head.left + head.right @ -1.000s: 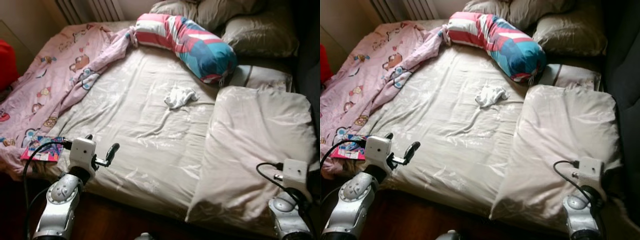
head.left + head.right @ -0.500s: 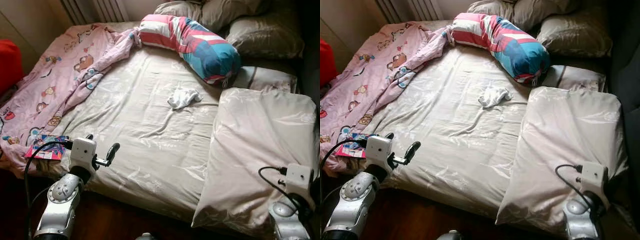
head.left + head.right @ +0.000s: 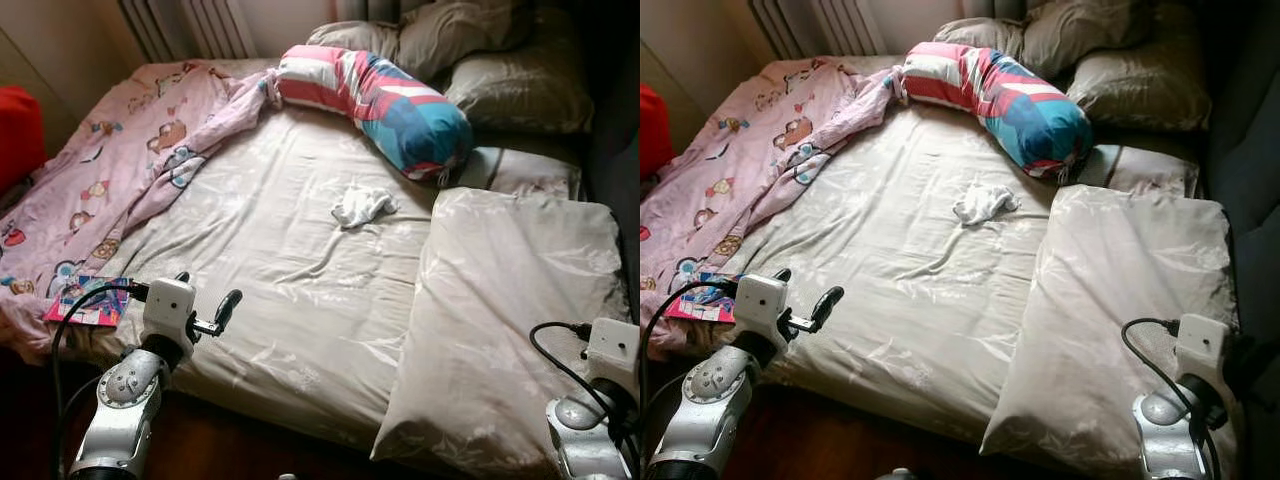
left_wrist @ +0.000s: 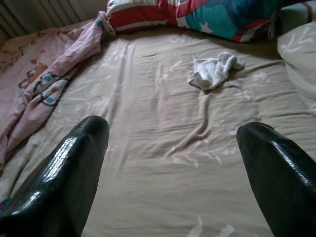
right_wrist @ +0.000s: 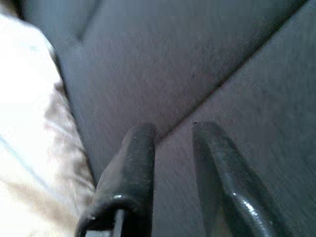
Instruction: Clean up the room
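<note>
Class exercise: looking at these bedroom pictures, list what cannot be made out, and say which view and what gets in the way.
1. Right gripper: the left eye view cuts its fingers off at the frame's right edge.
2. Colourful booklet: its cover is too small to read, partly behind the left gripper's cable.
3. Red object: cut off by the left edge.

Wide-apart black jaws over beige bedsheet (image 4: pixel 163 148), crumpled white cloth (image 4: pixel 213 70) well beyond.

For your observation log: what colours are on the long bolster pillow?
Red, white and blue-teal stripes on the bolster pillow; clearest in the left eye view.
</note>
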